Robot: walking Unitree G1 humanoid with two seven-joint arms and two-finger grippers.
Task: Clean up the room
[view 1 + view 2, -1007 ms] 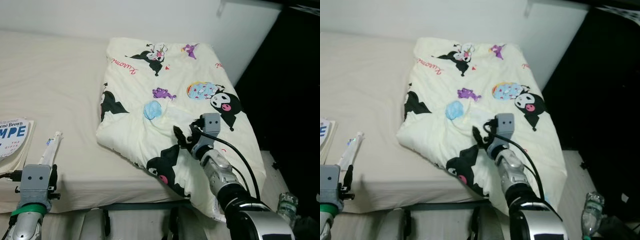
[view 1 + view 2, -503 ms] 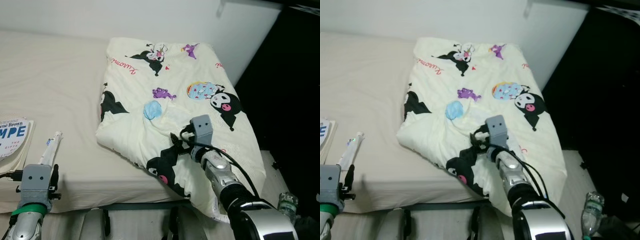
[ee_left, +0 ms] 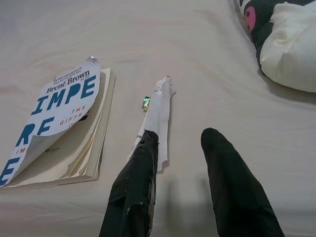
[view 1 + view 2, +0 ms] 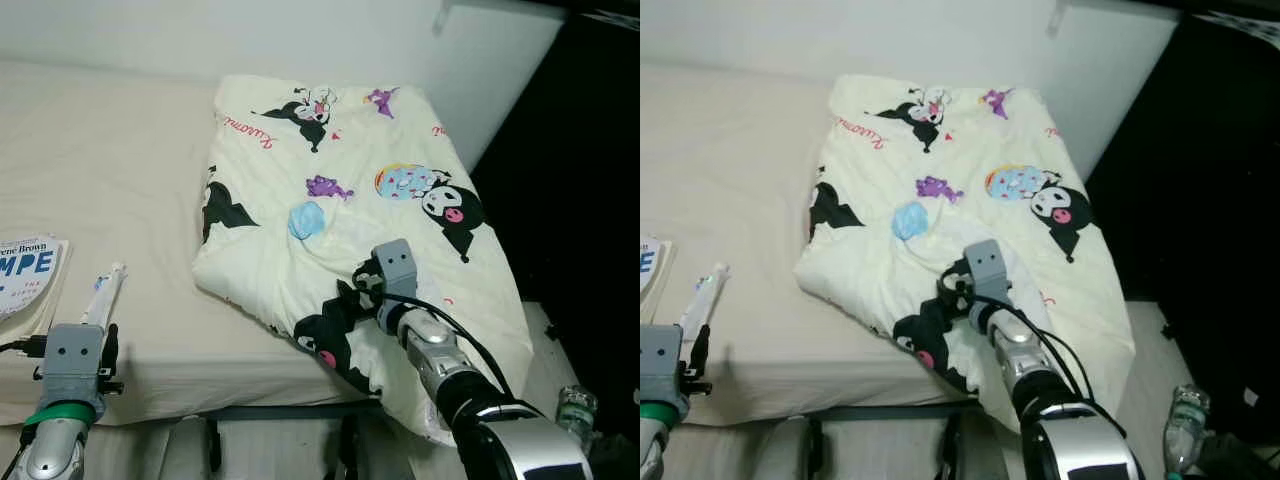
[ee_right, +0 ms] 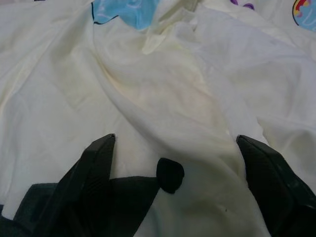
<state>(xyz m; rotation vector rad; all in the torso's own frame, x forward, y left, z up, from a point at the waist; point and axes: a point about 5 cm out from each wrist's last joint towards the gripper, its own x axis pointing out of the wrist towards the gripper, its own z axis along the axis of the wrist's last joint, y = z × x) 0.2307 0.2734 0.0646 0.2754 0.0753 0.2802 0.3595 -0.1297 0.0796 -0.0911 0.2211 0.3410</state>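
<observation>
**Right wrist view: pincer spread on the quilt**

Right gripper [image 5: 173, 190] wide open, fingers [image 5: 94, 170] pressed on the quilt [image 4: 330, 200], nothing clamped. Quilt cream, creased, printed with black cartoon figures; blue patch [image 5: 126, 10] just ahead of the fingertips. It lies bunched on the bed [image 4: 110, 170].

Left gripper [image 3: 180, 190] open, empty; paper wrapper [image 3: 159, 116] by one finger, book [image 3: 59, 118] beside.

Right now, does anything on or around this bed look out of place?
Yes. The cartoon-print blanket lies bunched, its corner spilling off the bed. A book with a curled cover and a white tube sit loose on the sheet. A plastic bottle stands on the floor.
</observation>
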